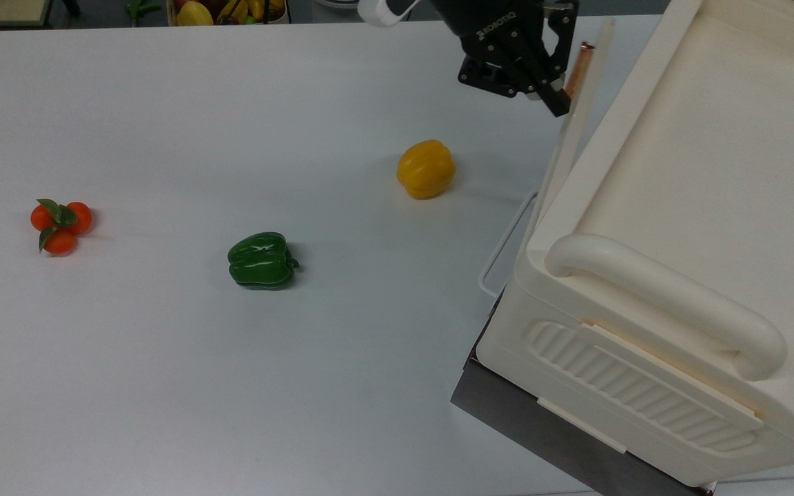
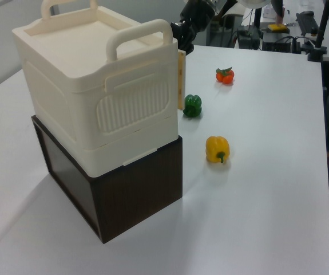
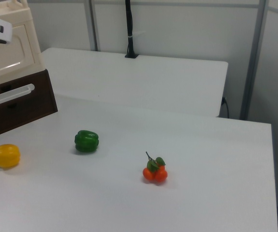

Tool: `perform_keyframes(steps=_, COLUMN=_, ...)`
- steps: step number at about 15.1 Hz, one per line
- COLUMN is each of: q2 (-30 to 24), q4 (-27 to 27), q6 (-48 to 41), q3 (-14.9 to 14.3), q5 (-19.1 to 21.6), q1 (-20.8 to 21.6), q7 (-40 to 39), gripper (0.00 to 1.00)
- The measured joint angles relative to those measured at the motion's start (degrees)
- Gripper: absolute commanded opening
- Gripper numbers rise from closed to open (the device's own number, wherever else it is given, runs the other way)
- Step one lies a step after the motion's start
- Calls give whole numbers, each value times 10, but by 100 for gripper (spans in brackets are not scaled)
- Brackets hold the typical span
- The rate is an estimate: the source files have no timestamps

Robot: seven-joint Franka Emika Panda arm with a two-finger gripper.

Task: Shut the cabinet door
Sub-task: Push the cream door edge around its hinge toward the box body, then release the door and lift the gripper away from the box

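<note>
Reading "ROBOTIQ" on its black body, the pincer [image 1: 557,96], clenched on nothing, touches the nearly shut cabinet door [image 1: 571,131].

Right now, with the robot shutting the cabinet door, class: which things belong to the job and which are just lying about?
In the job:
cabinet door
gripper
cabinet

Lying about:
yellow pepper
green pepper
tomatoes

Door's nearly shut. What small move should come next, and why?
Probably keep pushing the cabinet door toward the cabinet. In the top view the pincer sits at the copper handle, and the door stands slightly off the cabinet front.
</note>
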Motion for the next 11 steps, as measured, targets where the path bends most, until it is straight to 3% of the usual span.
perform_keyframes(steps=8, q2=4, q4=-2, q6=79, q3=46, q5=-2, q1=2, q7=3, gripper=0)
perform_keyframes(steps=11, q2=4, q4=-4, q6=89, q3=48, q5=-8, q1=3, q7=3, gripper=0)
